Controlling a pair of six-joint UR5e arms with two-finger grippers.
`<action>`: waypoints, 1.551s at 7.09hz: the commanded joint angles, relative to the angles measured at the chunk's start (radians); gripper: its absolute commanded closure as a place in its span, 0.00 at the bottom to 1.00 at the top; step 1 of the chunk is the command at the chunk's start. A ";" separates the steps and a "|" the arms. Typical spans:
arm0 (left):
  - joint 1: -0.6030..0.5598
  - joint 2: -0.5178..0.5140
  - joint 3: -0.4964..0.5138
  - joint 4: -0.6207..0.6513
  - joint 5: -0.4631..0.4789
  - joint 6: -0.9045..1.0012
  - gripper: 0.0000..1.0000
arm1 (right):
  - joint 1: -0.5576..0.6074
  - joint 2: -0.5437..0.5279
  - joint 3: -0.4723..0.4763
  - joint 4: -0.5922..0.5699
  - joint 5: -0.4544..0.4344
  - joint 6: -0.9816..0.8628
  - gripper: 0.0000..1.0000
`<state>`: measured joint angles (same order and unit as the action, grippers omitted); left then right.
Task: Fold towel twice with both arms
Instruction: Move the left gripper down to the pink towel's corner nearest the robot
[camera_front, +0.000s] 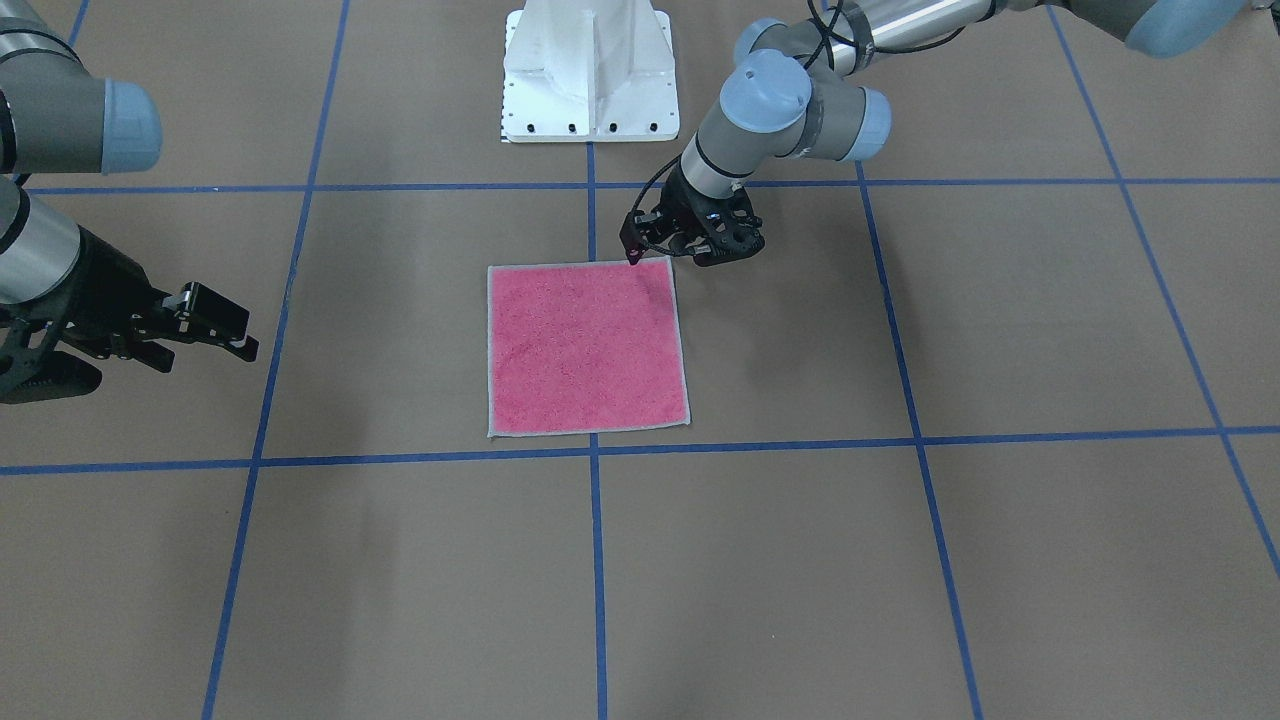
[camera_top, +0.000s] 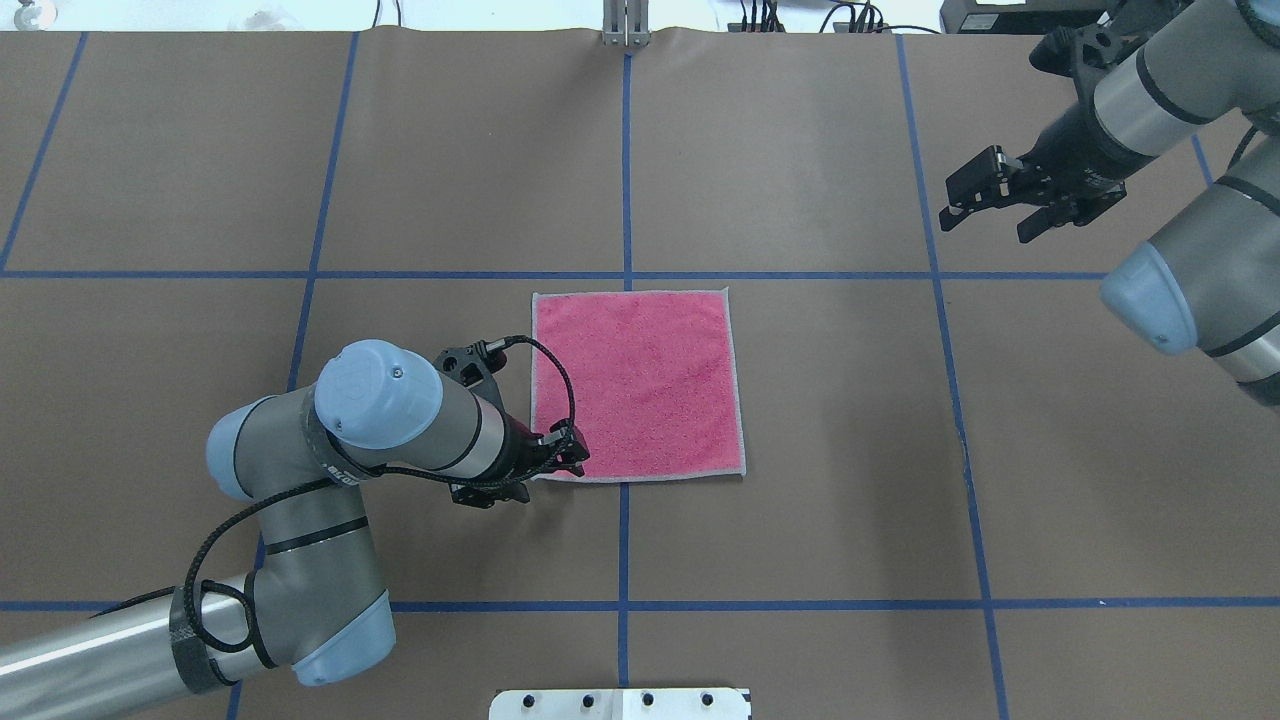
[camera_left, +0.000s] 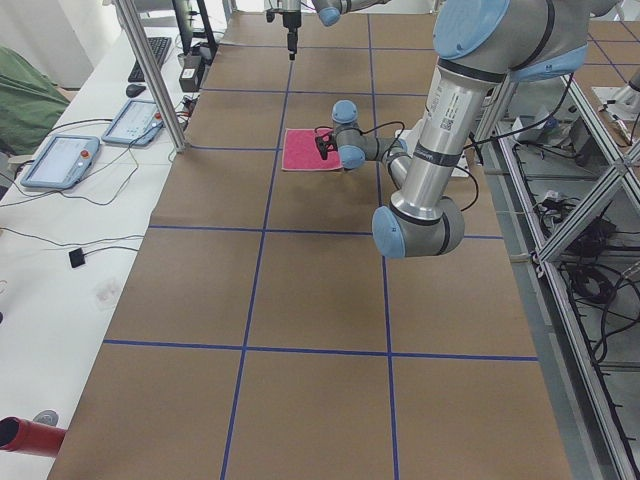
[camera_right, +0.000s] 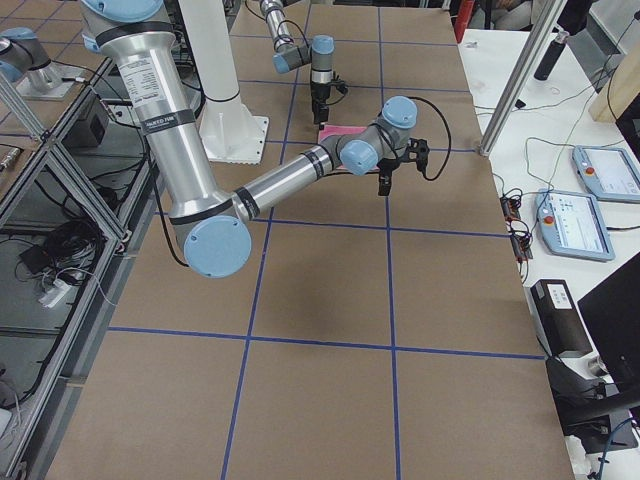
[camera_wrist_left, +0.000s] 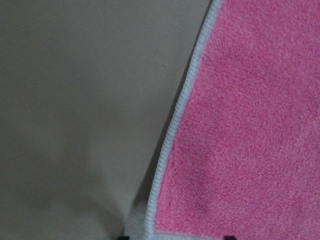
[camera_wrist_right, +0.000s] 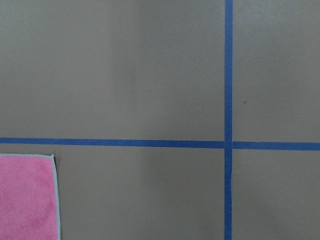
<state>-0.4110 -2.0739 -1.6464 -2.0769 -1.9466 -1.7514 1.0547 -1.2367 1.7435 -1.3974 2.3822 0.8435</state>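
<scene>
Mid-table: small square pink terry towel (camera_top: 640, 380), light grey trim, flat. I log left black two-finger gripper (camera_top: 565, 462) parted astride its robot-side corner; right black gripper (camera_top: 992, 208) spread, toward table's right end.

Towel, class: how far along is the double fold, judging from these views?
Nothing is folded: the towel lies flat, pink face up. In hand: the left pincer sits open at its near left corner, not gripping yet. The right pincer hovers open, far off. Both folds remain.
</scene>
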 joint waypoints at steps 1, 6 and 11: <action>0.000 -0.006 0.000 0.000 0.000 0.000 0.52 | 0.001 0.000 -0.001 0.000 0.002 0.000 0.00; -0.008 -0.017 -0.013 0.001 0.002 -0.002 0.85 | 0.001 -0.001 -0.001 -0.002 0.003 0.000 0.00; -0.038 0.003 -0.021 0.003 0.003 0.007 0.04 | 0.001 -0.001 -0.002 -0.002 0.008 0.000 0.00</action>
<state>-0.4421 -2.0790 -1.6646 -2.0745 -1.9441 -1.7454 1.0554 -1.2377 1.7424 -1.3990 2.3899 0.8437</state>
